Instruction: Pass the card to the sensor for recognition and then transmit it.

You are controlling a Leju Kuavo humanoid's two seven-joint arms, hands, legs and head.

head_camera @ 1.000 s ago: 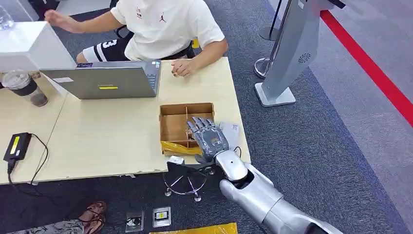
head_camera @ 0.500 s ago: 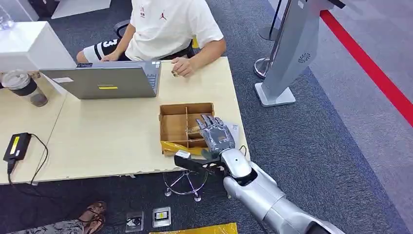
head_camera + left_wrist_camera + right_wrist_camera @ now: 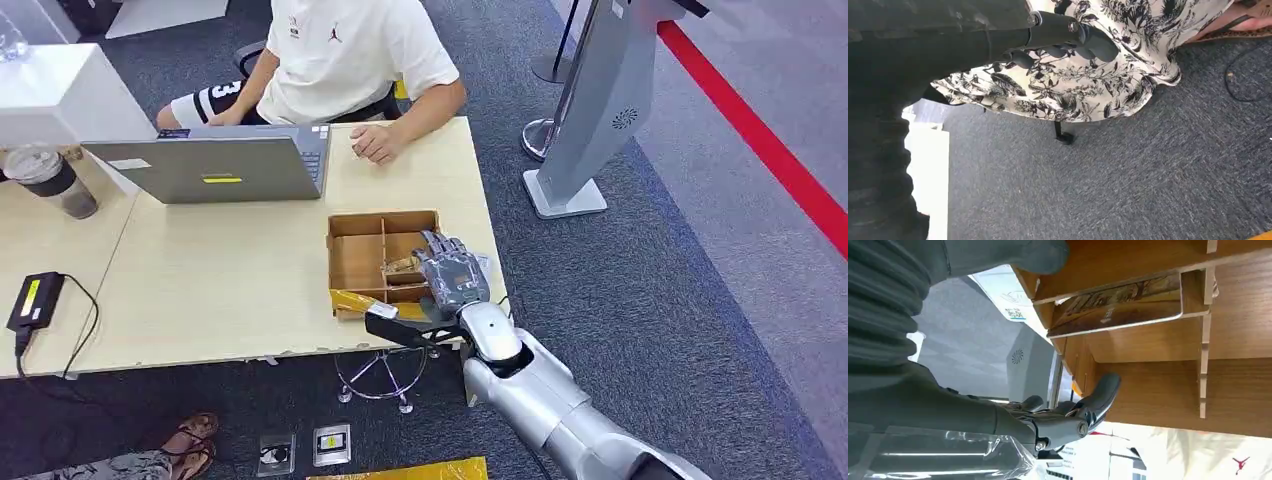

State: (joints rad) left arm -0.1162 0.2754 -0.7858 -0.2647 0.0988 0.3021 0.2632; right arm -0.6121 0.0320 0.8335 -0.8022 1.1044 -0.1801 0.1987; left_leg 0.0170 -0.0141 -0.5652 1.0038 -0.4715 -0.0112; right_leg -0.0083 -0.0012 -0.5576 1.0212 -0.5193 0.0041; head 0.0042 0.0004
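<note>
A picture card [image 3: 400, 265] lies in a right-hand compartment of the brown divided box [image 3: 345, 228] on the table. The right wrist view shows the same card [image 3: 1118, 305] leaning against a divider of the box [image 3: 1158, 385]. My right hand [image 3: 452, 272] hovers over the box's right side, fingers [image 3: 1098, 395] spread and holding nothing, close to the card but apart from it. The grey kiosk stand [image 3: 600, 110] rises beyond the table's right end. My left hand [image 3: 1063, 40] hangs low beside patterned fabric, with nothing in it.
A person [image 3: 340, 50] sits at the table's far side with one hand resting near the laptop [image 3: 210, 165]. A lidded cup [image 3: 50, 180] and a power adapter [image 3: 35, 300] lie at the left. A white slip [image 3: 482, 266] lies right of the box.
My right hand has shifted to the right and a little forward over the box's right compartments. The person has drawn the outstretched arm back behind the laptop.
</note>
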